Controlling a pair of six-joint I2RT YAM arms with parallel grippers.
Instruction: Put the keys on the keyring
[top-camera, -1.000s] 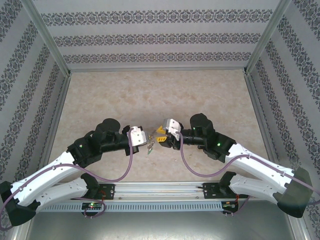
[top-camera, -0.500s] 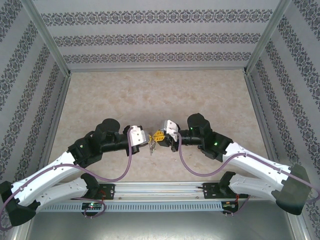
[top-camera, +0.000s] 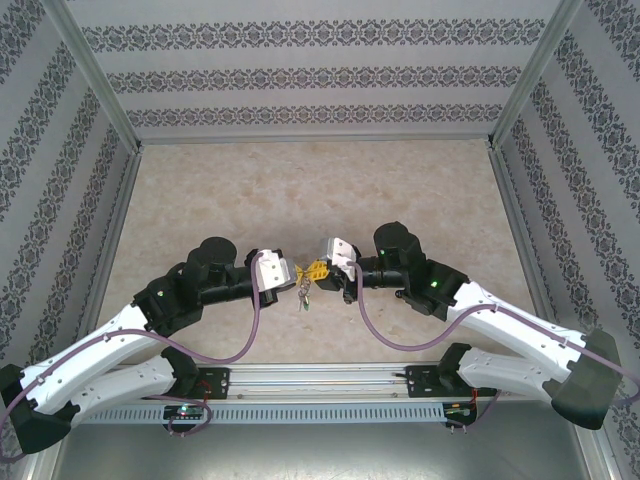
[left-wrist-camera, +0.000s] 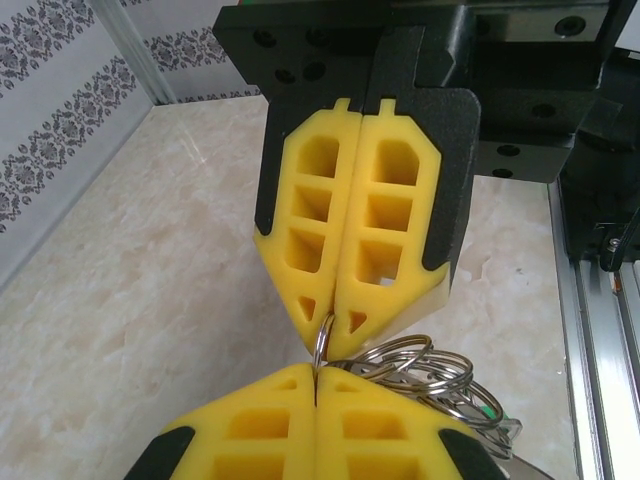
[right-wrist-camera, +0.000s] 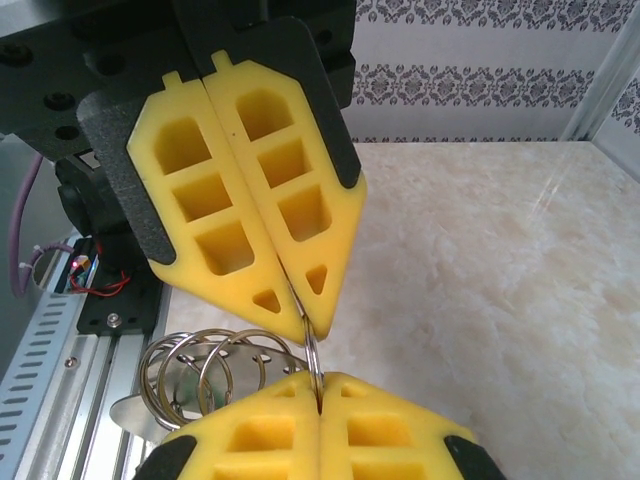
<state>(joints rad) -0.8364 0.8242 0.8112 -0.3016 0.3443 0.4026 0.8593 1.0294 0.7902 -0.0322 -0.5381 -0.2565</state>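
My left gripper (top-camera: 293, 272) and right gripper (top-camera: 318, 270) meet tip to tip above the table's near middle. Both are shut on the same thin metal ring (left-wrist-camera: 322, 345) of the keyring (top-camera: 302, 293), which hangs below them. In the left wrist view my left gripper (left-wrist-camera: 316, 375) pinches the ring's lower edge, and my right gripper (left-wrist-camera: 336, 338) pinches its upper edge. Several more rings (left-wrist-camera: 425, 372) and a green tag (left-wrist-camera: 487, 405) bunch to the right. The right wrist view has the right gripper (right-wrist-camera: 319, 385), left gripper (right-wrist-camera: 302, 312), the shared ring (right-wrist-camera: 313, 352) and the grey body (right-wrist-camera: 135, 412). The keys are partly hidden.
The beige marble-patterned tabletop (top-camera: 320, 190) stretches behind the grippers. Patterned walls (top-camera: 320, 70) close in the back and both sides. An aluminium rail (top-camera: 320, 378) carrying the arm bases runs along the near edge.
My right gripper has moved left to meet the left gripper and shut on the ring. The left gripper has stayed shut, shifting slightly, with the keyring hanging from it.
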